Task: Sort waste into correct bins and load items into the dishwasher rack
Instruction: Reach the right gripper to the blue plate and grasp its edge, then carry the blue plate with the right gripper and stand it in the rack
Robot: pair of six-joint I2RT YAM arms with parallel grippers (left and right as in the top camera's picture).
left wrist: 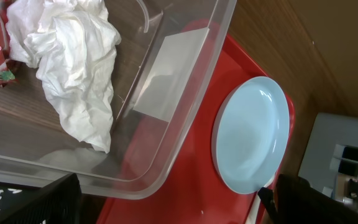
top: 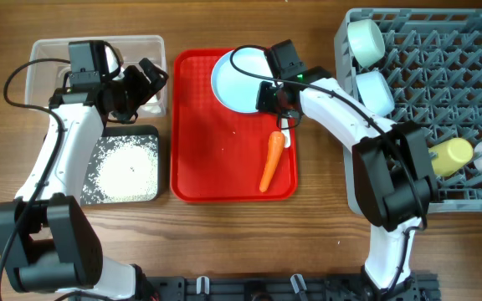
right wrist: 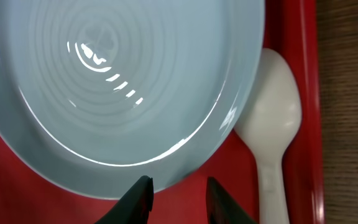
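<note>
A flat red serving tray [top: 199, 159] lies on the wooden table [top: 316, 242]

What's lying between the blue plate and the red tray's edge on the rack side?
A white spoon, beside the plate on the tray; the right wrist view shows it.

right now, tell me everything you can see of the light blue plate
The light blue plate is round and glossy, plastic or glazed by its look, with faint concentric rings and a low raised rim. It lies face up and empty in the upper right corner of the red tray in the overhead view. The white spoon lies beside its rim, seemingly touching. The right claw hangs at its edge, jaws slightly apart; whether they grip it I cannot tell.
</note>
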